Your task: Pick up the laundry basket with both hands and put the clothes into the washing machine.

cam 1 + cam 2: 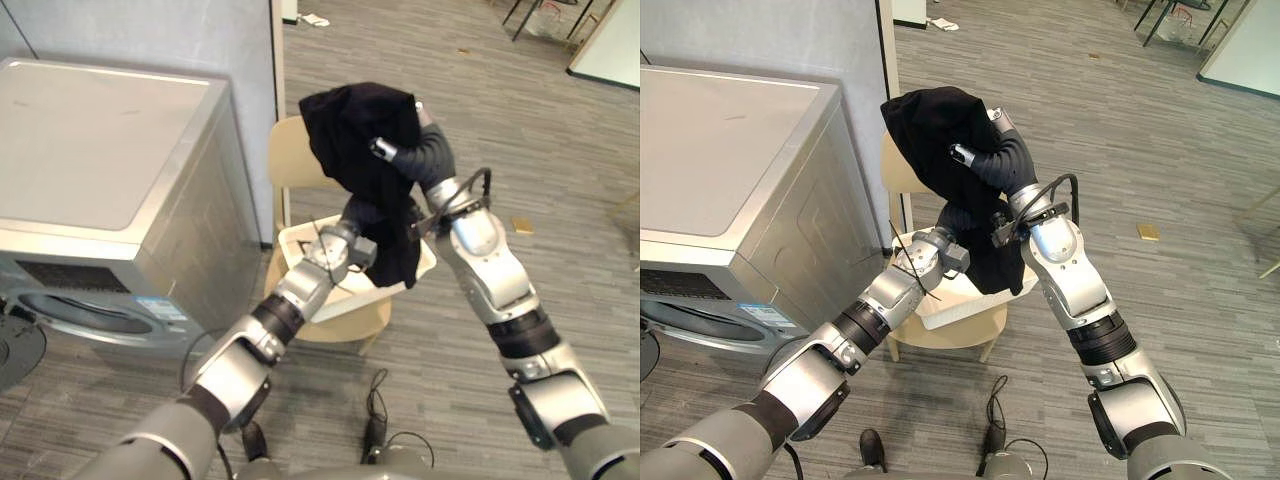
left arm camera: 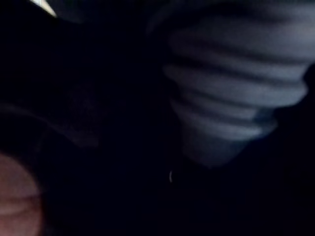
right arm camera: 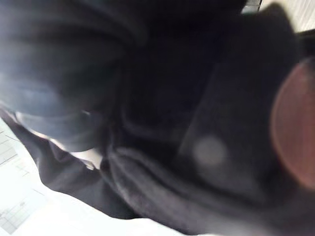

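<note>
A black garment [image 1: 355, 130] hangs in the air above the white laundry basket [image 1: 297, 243], its lower end trailing down into the basket. My right hand [image 1: 420, 150] is raised under the top of the garment, thumb [image 1: 382, 148] pinched on the cloth, with the rest of it in plain view. My left hand [image 1: 362, 213] reaches up into the hanging cloth just above the basket and is buried in it. The right wrist view shows dark folds of the garment [image 3: 197, 123] over the white basket [image 3: 29, 206].
The basket rests on a light wooden chair [image 1: 288, 160] beside a grey wall panel [image 1: 250, 60]. The silver washing machine [image 1: 90, 150] stands at left, its round front door [image 1: 85, 312] low down. Open grey plank floor [image 1: 560, 200] lies to the right.
</note>
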You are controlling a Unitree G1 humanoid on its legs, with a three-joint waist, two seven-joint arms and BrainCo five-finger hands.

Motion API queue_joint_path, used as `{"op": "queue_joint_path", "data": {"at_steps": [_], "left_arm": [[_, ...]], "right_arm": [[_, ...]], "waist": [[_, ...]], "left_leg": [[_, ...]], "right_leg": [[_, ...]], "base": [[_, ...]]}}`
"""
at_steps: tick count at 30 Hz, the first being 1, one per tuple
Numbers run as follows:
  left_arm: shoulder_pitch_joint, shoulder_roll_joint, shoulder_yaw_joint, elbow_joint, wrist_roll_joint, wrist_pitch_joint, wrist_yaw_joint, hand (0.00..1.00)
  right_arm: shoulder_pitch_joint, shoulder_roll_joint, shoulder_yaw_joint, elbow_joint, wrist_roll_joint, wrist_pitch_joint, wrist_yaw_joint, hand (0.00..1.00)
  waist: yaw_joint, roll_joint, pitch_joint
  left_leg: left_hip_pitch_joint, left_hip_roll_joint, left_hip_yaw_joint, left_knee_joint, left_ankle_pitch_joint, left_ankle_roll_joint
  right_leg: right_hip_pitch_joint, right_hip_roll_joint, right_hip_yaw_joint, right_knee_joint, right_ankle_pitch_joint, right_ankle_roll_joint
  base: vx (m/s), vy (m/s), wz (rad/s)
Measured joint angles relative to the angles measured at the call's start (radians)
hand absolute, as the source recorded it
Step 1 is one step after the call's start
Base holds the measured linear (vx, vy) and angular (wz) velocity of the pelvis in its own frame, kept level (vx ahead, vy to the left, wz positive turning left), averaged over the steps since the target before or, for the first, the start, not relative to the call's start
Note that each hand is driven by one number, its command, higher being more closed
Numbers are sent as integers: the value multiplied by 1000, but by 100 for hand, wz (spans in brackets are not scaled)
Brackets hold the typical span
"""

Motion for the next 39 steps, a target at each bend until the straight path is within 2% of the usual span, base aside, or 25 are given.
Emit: {"op": "queue_joint_path", "data": {"at_steps": [3,5,9,15,19,22,27,31,34,37,39], "left_arm": [[28,0,16,-14,71,-1,37,100],[52,-4,39,-20,160,0,61,100],[79,-3,82,-40,228,0,86,100],[124,-1,163,-155,335,-1,124,100],[196,4,244,-253,352,-1,138,100],[275,15,339,-345,352,-1,145,100],[488,17,481,-519,356,-1,143,100],[646,7,596,-638,359,-2,143,100],[758,-24,664,-703,359,-18,141,100],[816,-35,697,-726,358,-31,132,100],[845,-50,705,-734,350,-32,113,100]], "right_arm": [[22,12,0,45,-35,0,-2,0],[39,12,-6,76,-42,1,-7,0],[79,13,-44,77,-56,1,-28,0],[200,15,-140,76,-68,1,-40,0],[321,27,-226,71,-82,5,-40,0],[419,38,-307,70,-112,15,-43,0],[597,105,-457,63,-166,51,-61,0],[702,165,-520,79,-195,71,-60,0],[764,197,-570,195,-271,97,-37,0],[763,200,-588,350,-355,117,-16,0],[761,212,-588,529,-417,128,-13,0]], "waist": [[-1,1,-4],[-1,2,-12],[-1,4,-24],[0,5,-30],[-3,16,-38],[-4,39,-52],[-6,68,-70],[-4,74,-75],[2,75,-76],[29,82,-83],[46,88,-87]], "left_leg": [[0,-1,0,0,0,0],[0,-1,0,0,0,0],[0,-1,-1,0,0,0],[4,-1,-7,0,-1,-1],[4,-3,-8,0,-1,-1],[4,-4,-13,-3,-1,-1],[3,-4,-35,-6,-6,-7],[-2,-6,-51,-6,-6,-7],[-2,-13,-94,-6,-13,-16],[-22,-22,-135,-6,-13,-16],[-44,-31,-218,-6,-10,-19]], "right_leg": [[0,0,1,-3,3,-4],[0,1,2,-5,4,-4],[4,2,1,-10,5,-4],[17,4,-2,-19,7,-5],[17,2,-4,-19,7,-5],[19,2,-7,-19,4,-1],[35,1,-29,-18,-12,14],[41,-2,-40,-19,-16,18],[70,-8,-76,-17,-31,26],[76,-14,-106,-17,-35,30],[107,-15,-172,-16,-50,49]], "base": [[0,0,0],[0,0,0],[37,4,1],[26,5,2],[36,9,1],[30,8,3],[27,5,12],[24,7,12],[21,13,40],[10,19,40],[23,2,84]]}}
